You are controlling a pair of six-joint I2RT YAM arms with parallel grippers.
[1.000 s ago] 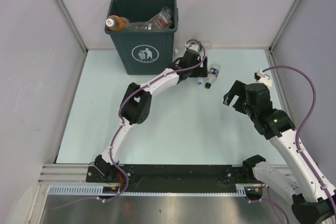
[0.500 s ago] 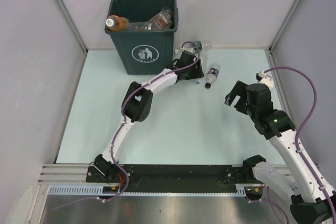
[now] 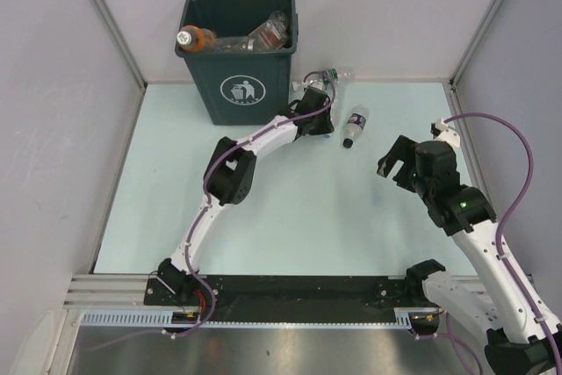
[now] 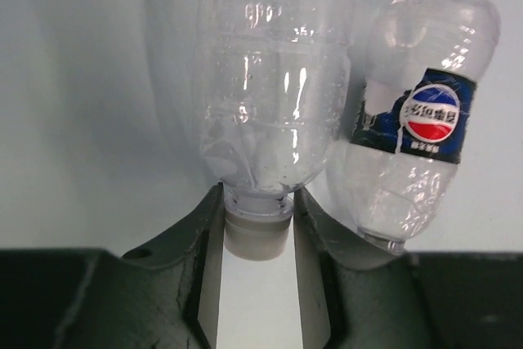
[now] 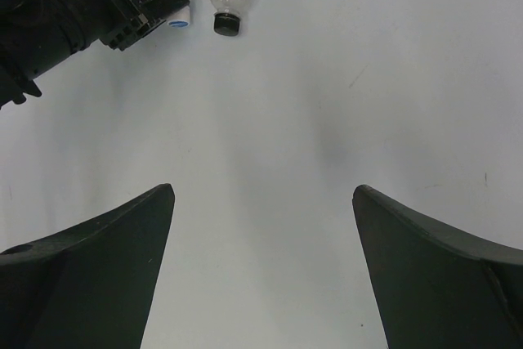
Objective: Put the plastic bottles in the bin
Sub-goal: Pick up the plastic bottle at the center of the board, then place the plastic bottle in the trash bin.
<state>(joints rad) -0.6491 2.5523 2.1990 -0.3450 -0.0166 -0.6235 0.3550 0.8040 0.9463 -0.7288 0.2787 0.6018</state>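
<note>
The clear bottle [image 4: 274, 104] lies with its neck toward the left gripper [image 4: 257, 195]. The two fingers [image 4: 208, 259] press against either side of its pale cap [image 4: 257, 234], so the gripper is clamped on the bottle at the cap. The far end of the bottle runs off the top of the left wrist view. It still rests on the table [image 3: 263, 217] and is not yet raised off it.

Just beside it on the right lies a Pepsi bottle [image 4: 421, 145]. It is clear with a dark label, its lobed base points away, and its neck is partly hidden behind the gripper's right finger. The right wrist view shows its black cap [image 5: 227, 24].

From above, the left arm [image 3: 263, 138] covers most of the held bottle. A clear bottle shape [image 3: 335, 75] pokes out past the wrist near the far wall, and it is not certain this is the same one.

The bin [image 3: 215, 85] stands at the far edge of the table, near the left of the gripper. Its mouth shows an orange-filled bottle [image 3: 195, 38] and some clear bottles [image 3: 268, 32]. Anything deeper is hidden.

The right gripper [image 5: 263, 192] hangs well apart to the right, fingers spread wide with nothing between them.
</note>
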